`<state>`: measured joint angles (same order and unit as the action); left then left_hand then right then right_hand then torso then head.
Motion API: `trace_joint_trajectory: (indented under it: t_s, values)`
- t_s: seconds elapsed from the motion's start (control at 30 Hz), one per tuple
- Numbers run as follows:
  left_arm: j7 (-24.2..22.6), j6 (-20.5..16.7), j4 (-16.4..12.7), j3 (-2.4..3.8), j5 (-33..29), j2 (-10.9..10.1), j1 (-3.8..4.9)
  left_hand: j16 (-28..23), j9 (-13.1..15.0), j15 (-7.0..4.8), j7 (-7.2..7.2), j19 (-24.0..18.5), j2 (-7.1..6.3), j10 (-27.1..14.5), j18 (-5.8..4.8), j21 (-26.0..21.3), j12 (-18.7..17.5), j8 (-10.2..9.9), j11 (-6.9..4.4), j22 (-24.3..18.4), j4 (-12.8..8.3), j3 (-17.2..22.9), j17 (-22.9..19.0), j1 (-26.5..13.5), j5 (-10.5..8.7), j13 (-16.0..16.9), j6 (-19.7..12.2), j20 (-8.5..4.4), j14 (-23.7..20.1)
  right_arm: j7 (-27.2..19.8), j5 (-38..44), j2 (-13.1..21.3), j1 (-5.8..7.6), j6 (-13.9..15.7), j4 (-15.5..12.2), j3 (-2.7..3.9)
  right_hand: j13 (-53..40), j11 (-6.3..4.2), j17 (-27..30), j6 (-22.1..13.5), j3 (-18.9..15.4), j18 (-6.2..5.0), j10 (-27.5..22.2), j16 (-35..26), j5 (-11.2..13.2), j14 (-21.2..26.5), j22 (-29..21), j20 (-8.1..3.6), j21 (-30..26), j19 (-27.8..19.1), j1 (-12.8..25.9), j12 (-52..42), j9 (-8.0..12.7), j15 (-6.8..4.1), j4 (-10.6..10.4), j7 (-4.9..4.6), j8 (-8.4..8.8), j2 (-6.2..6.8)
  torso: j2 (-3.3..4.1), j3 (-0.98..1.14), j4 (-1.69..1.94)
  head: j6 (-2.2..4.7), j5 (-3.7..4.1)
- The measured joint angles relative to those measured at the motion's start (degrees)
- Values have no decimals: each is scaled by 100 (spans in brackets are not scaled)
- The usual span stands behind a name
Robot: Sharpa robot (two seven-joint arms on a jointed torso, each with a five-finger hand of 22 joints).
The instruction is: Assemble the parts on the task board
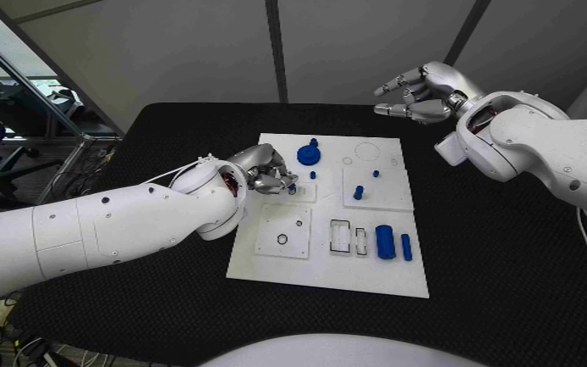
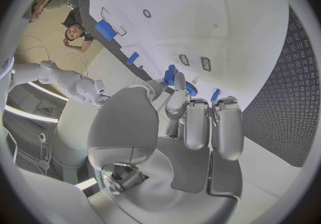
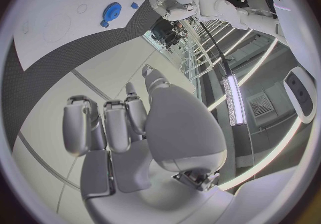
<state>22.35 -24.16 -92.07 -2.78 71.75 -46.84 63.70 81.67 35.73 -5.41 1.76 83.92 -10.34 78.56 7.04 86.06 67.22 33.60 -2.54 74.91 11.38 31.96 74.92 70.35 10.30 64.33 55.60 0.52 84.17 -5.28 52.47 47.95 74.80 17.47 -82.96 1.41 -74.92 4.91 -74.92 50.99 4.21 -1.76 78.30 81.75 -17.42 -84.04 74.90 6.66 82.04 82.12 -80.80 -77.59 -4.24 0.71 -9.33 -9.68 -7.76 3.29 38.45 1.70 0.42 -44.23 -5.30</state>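
The white task board (image 1: 321,278) lies in the middle of the black table. My left hand (image 1: 263,172) hovers over its left part and pinches a small blue part (image 1: 291,187) between thumb and finger; the left wrist view shows this part (image 2: 171,74) at the fingertips. A blue gear (image 1: 310,155) stands near the board's far edge, with small blue pegs (image 1: 359,191) to its right. Two blue cylinders (image 1: 385,241) lie side by side on the board's right part. My right hand (image 1: 422,96) is raised beyond the board's far right corner, fingers bent and apart, holding nothing.
Rectangular slots (image 1: 340,236) and a round hole (image 1: 282,238) show in the board's near half. Black table (image 1: 489,248) surrounds the board on all sides. Grey wall panels stand behind the table.
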Motion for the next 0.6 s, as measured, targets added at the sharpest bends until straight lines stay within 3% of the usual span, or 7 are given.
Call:
trace_joint_trajectory:
  t_s: [0.27,0.6]
  values:
    - [-274,-720,-19,-2,363,-44,-258,0,4,1,9,0,-70,21,0,17,0,0,-18,0,-11,72,0,-7,-2,8,9,0,1,-1,2,35,0,28,-7,-1,0,0,0,0,0,0,0,0,0,0,0,0,0,0,0,0,0,0,0,0,0,0,-11,11,19,-15,26]
    - [-361,-1011,19,1,620,-7,-375,0,1,-13,9,0,-76,22,0,17,0,0,-17,0,-16,77,0,-2,-20,7,10,0,-14,-5,5,47,0,44,-12,-2,0,0,1,0,0,0,0,0,0,0,0,0,0,0,0,0,0,0,0,0,0,0,-12,14,20,-20,32]
